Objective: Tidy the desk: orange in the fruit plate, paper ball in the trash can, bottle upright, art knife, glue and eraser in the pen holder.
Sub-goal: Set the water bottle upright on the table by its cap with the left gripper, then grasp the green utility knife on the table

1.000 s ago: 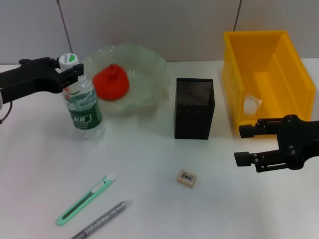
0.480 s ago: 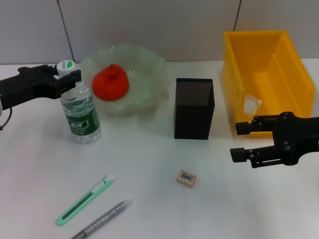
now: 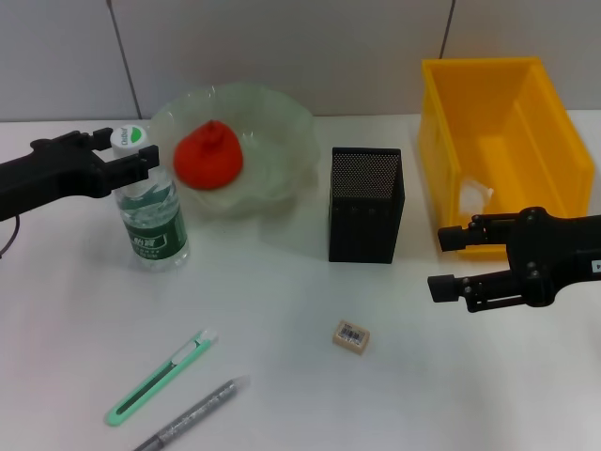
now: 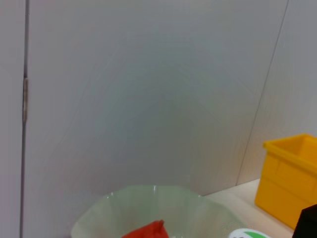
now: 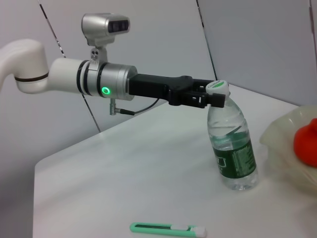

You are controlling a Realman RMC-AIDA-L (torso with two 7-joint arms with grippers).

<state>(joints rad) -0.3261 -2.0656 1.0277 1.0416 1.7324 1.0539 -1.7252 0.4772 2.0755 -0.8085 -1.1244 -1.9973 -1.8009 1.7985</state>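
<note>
The clear bottle (image 3: 155, 218) with a green label stands upright on the table, left of the fruit plate (image 3: 272, 122). My left gripper (image 3: 125, 150) is opening around the bottle's white cap (image 5: 218, 87). A red-orange orange (image 3: 208, 155) lies in the plate. The paper ball (image 3: 474, 197) sits in the yellow trash can (image 3: 526, 85). My right gripper (image 3: 449, 261) hovers open in front of the can, holding nothing. The eraser (image 3: 350, 335) lies in front of the black mesh pen holder (image 3: 366, 202). At the front left lie the green art knife (image 3: 160, 376) and grey glue (image 3: 192, 413).
The wall runs close behind the plate and the can. In the left wrist view the plate rim (image 4: 153, 196) and the can's corner (image 4: 292, 168) show below the wall. Bare tabletop lies between the eraser and the right gripper.
The bottle stands upright, with the left gripper now opening around its cap. The right gripper has drifted left, toward the pen holder.
</note>
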